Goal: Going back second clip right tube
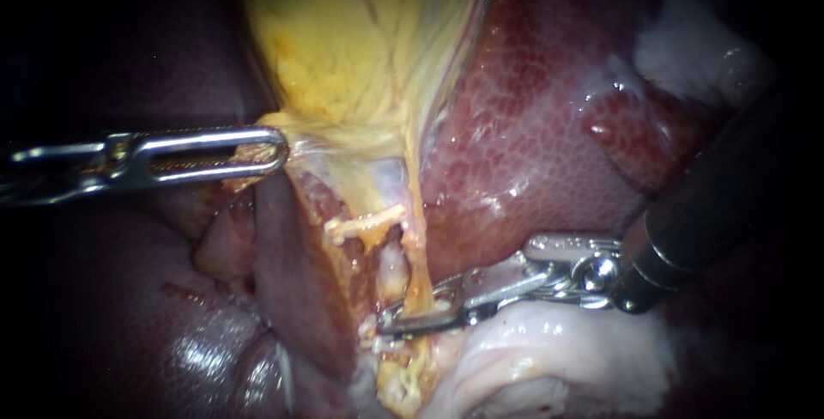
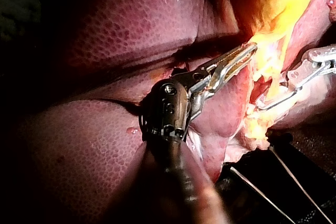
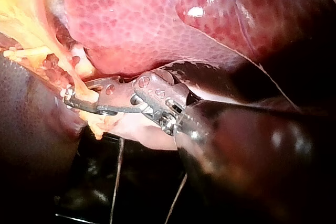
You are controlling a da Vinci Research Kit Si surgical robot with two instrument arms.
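Note:
The yellow gallbladder [image 1: 360, 33] hangs from the top middle and narrows downward into stringy tissue. My left instrument [image 1: 266, 151] comes in from the left, its jaws shut on the gallbladder's lower edge; in the left wrist view [image 2: 241, 56] its toothed jaw lies against that yellow edge. My right instrument [image 1: 403, 320] comes in from the right. Its slender jaws are open and straddle the thin yellow right tube [image 1: 419, 269], with a gap showing [image 3: 71, 98] around the strand [image 3: 86, 97]. A paler tube [image 1: 391, 264] runs just left of it. I cannot make out a clip.
Dark red liver [image 1: 532, 127] fills the right and the left. A pale, glistening lump of tissue [image 1: 549, 359] lies under the right instrument's shaft [image 1: 730, 204]. Thin threads [image 3: 118, 171] cross the dark ground below the tissue.

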